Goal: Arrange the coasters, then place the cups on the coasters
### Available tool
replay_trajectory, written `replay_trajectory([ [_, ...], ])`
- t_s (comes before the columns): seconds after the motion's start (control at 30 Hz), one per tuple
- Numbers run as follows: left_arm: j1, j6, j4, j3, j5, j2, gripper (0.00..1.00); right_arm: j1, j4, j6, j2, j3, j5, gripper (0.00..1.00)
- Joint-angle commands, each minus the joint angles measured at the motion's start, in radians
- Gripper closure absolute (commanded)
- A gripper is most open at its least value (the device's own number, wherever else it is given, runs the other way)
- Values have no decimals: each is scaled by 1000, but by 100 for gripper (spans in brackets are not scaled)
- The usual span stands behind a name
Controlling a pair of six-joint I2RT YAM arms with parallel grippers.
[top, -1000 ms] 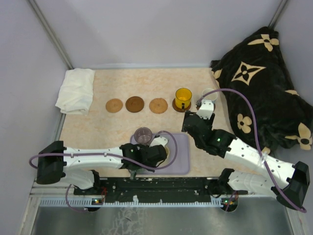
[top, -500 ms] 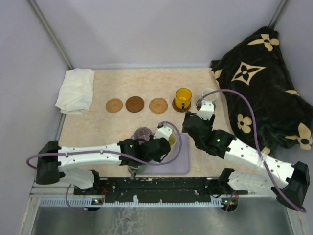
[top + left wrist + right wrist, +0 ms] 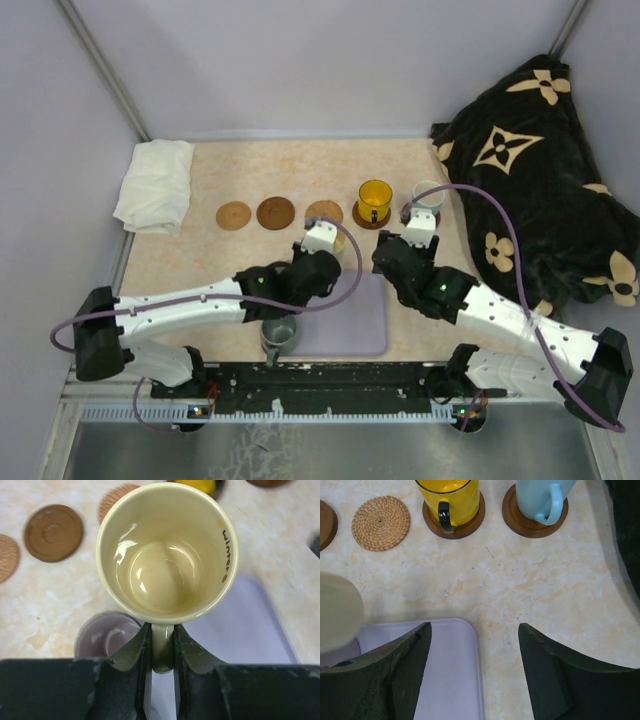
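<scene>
Beige marbled table (image 3: pixel 200 270) with lavender tray (image 3: pixel 368 328) at near edge. Beyond the tray, a row of coasters (image 3: pixel 276 212): three bare, then yellow cup (image 3: pixel 375 198) and blue-handled cup (image 3: pixel 542 497) each on one. Over the tray's far edge, left gripper (image 3: pixel 162 645) clamped on cream cup (image 3: pixel 165 555) by its handle; right gripper (image 3: pixel 475 632) spread apart, empty, above the far right corner.

Cream cup (image 3: pixel 337 612) blurred, cropped at the right wrist view's edge
</scene>
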Motion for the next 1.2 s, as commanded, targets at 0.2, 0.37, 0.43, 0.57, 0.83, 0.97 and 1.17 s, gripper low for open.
replay_trajectory([
  [0.2,252,62,253,131,-59,124,100,4,84,-27,-62,-55,135,31],
  [0.37,336,78,306,185,34,225,100,3,99,-33,-101,-96,216,32],
  [0.43,360,85,325,196,62,255,100,-20,96,-45,-110,-94,229,32],
  [0.57,410,75,312,239,111,318,100,-160,121,-96,-119,-90,125,31],
  [0.83,452,70,309,312,172,422,100,-327,194,-201,-133,-67,73,26],
  [0.97,463,69,313,328,196,449,100,-390,202,-209,-130,-42,58,21],
  [1.17,465,37,293,324,195,464,100,-410,232,-231,-134,-30,62,15],
])
